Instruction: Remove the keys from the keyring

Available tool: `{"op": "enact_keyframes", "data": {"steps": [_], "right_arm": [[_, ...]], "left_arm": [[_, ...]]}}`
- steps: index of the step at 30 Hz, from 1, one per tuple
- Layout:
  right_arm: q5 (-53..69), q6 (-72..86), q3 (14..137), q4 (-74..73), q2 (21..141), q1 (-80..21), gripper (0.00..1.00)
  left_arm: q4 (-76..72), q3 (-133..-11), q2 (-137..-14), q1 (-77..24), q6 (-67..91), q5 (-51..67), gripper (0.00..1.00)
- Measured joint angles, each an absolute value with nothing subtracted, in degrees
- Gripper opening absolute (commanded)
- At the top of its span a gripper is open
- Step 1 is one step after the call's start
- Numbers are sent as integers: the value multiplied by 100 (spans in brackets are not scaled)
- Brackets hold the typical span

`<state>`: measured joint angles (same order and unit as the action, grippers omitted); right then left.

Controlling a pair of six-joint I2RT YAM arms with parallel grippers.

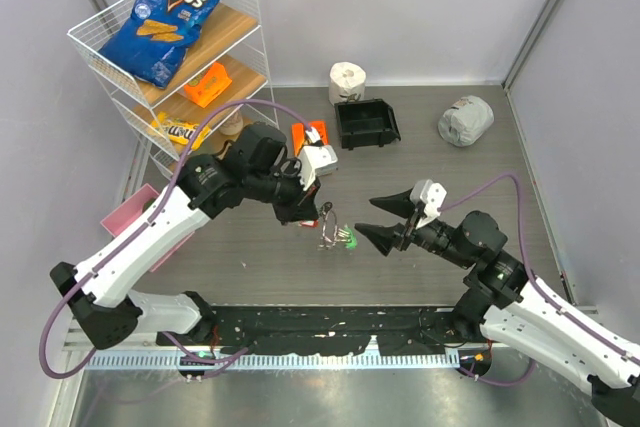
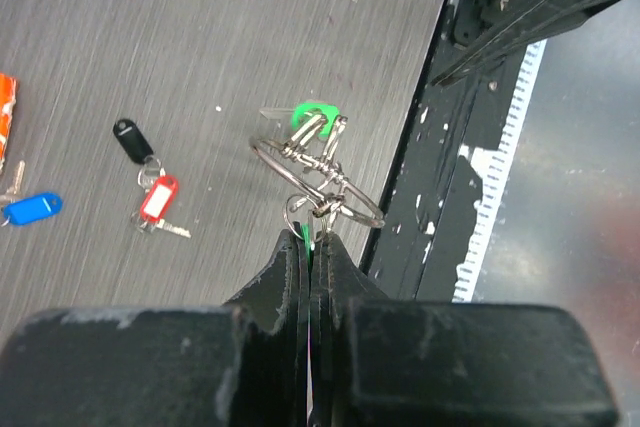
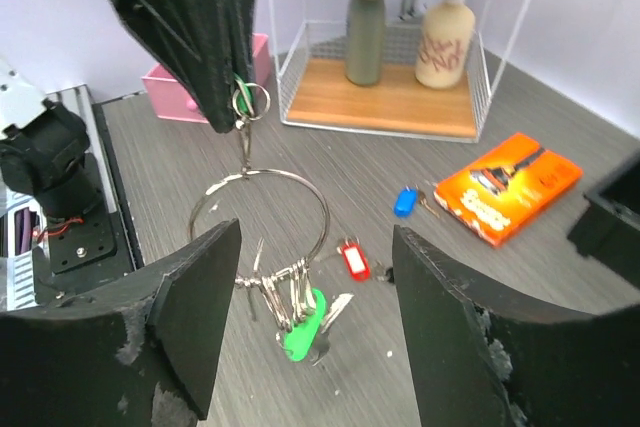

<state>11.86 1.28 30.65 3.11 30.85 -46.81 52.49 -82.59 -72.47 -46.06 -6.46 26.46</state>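
My left gripper (image 1: 305, 209) is shut on the small top loop of the keyring (image 2: 315, 182) and holds it above the table. The wire ring hangs down in the right wrist view (image 3: 262, 209), with several silver keys and a green tag (image 3: 300, 325) bunched at its bottom. My right gripper (image 3: 315, 242) is open, with the ring and bunch just beyond its fingertips, untouched. In the top view it (image 1: 365, 215) sits just right of the keys (image 1: 338, 235). Loose on the table are a red-tag key (image 2: 158, 199), a black-tag key (image 2: 128, 139) and a blue-tag key (image 2: 30, 209).
An orange packet (image 3: 508, 187) lies near the blue key. A wire rack (image 1: 110, 47) with a Doritos bag stands back left, a pink bin (image 1: 125, 212) beside it. A black bin (image 1: 366, 124), paper roll (image 1: 347, 82) and grey bundle (image 1: 465, 120) stand at the back.
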Motion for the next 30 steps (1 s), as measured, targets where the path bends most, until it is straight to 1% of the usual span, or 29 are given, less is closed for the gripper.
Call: {"op": "enact_keyframes", "data": {"steps": [5, 11, 13, 17, 22, 30], "right_arm": [[1859, -145, 2596, 1361, 3304, -4681, 67], [2790, -274, 2515, 2276, 4217, -4681, 63], [3114, -320, 2523, 2526, 4550, -4681, 64], [3785, -545, 2740, 2663, 5196, -4672, 68], [4440, -832, 3214, 2766, 5833, -4501, 68], [5459, -388, 3745, 3710, 7242, -4219, 67]], "left_arm": [[5808, -8337, -7284, -4613, -1109, 2585, 0], [6055, -8344, -7338, -4681, -1472, 2567, 0], [6093, -8344, -7365, -4770, -1619, 2547, 0], [6104, -8307, -7341, -4960, -1922, 2414, 0], [5977, -7961, -7048, -5015, -2296, 1981, 0], [5623, -7601, -6379, -5015, -2842, 1594, 0]]}}
